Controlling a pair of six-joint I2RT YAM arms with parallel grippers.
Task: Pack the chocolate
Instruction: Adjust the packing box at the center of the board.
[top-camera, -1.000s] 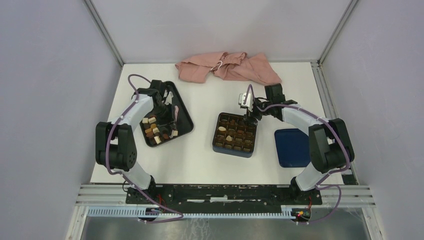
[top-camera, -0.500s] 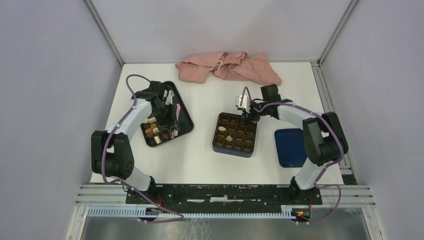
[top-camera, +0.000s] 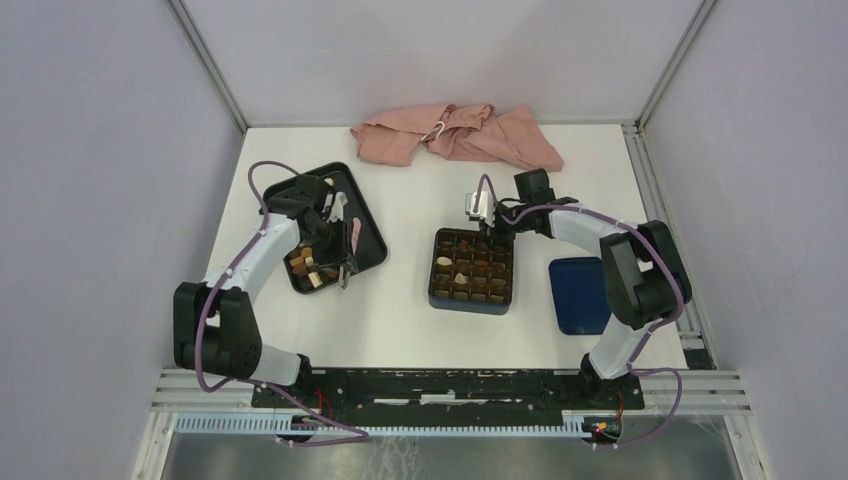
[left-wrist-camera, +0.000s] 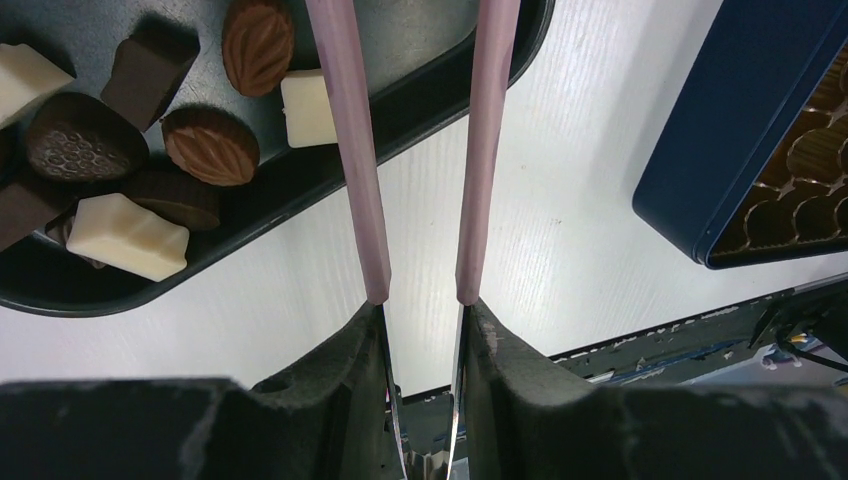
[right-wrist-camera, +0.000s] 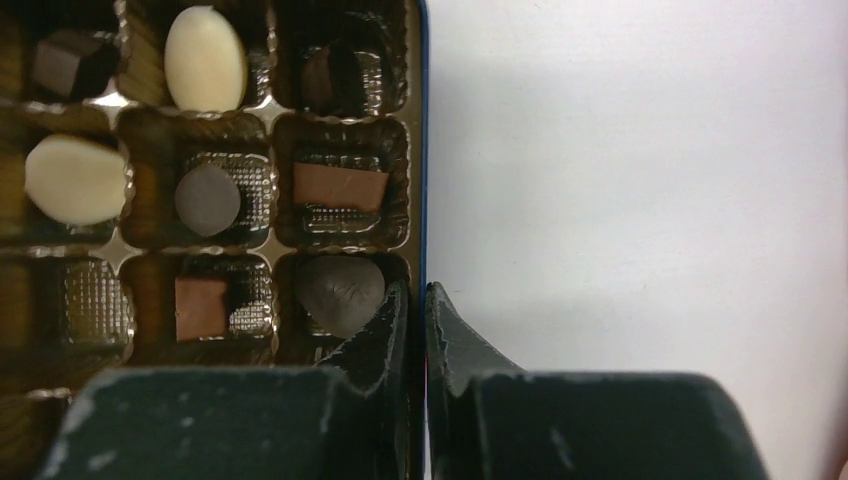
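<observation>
The right gripper (right-wrist-camera: 417, 300) has its jaws closed to a thin slit with a box wall held between them. The slit lines up with the wall of the dark blue box (left-wrist-camera: 720, 150), with packed chocolate pieces (right-wrist-camera: 340, 187) in insert cells on one side and bare table (right-wrist-camera: 650, 200) on the other, so the jaws are judged to be gripping the wall. The left gripper (top-camera: 343, 262) hangs over the black tray (left-wrist-camera: 230, 235) with its fingers (left-wrist-camera: 350, 150) narrowly apart and their tips in view, gripping pink tongs; loose pieces (left-wrist-camera: 125, 235) lie beside one finger. The box wall is held in the right jaws, while the blue lid (top-camera: 583, 295) and pink cloth (top-camera: 455, 135) lie well apart from both.
</observation>
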